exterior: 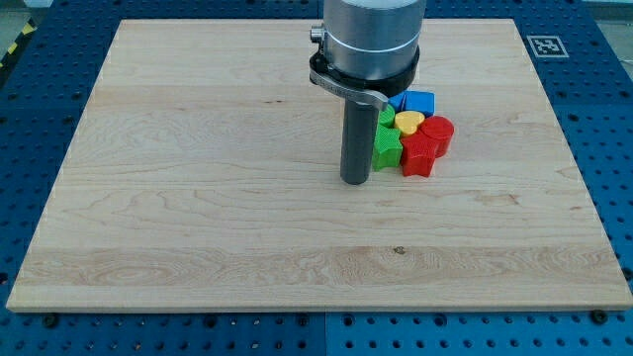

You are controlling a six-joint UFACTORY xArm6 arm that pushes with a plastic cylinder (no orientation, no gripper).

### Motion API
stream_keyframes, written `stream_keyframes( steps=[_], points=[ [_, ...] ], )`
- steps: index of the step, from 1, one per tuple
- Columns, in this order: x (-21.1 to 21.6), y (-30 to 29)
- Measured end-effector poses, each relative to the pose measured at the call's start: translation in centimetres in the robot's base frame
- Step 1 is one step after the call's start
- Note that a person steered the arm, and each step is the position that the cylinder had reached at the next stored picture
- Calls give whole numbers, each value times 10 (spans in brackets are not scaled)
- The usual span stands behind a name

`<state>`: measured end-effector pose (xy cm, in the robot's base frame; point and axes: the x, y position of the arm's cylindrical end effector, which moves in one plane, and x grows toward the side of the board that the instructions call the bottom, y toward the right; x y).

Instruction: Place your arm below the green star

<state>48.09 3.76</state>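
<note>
The green star (387, 147) lies in a tight cluster of blocks at the upper middle right of the wooden board (198, 198). My tip (354, 181) rests on the board just left of and slightly below the green star, close to or touching its left edge. The rod hides part of the star. A yellow heart (409, 122) sits above right of the star, a red star (420, 153) to its right, a red cylinder (439, 133) further right, a blue block (420, 101) above, and a green block (385, 120) just above the star.
The arm's grey body (371, 35) hangs over the top of the cluster and hides blocks behind it. The board lies on a blue perforated table (603, 119). A marker tag (546, 44) sits off the board's top right corner.
</note>
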Motion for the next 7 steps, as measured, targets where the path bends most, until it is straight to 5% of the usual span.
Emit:
stream_keyframes(
  steps=[7],
  points=[
    [37, 0]
  ],
)
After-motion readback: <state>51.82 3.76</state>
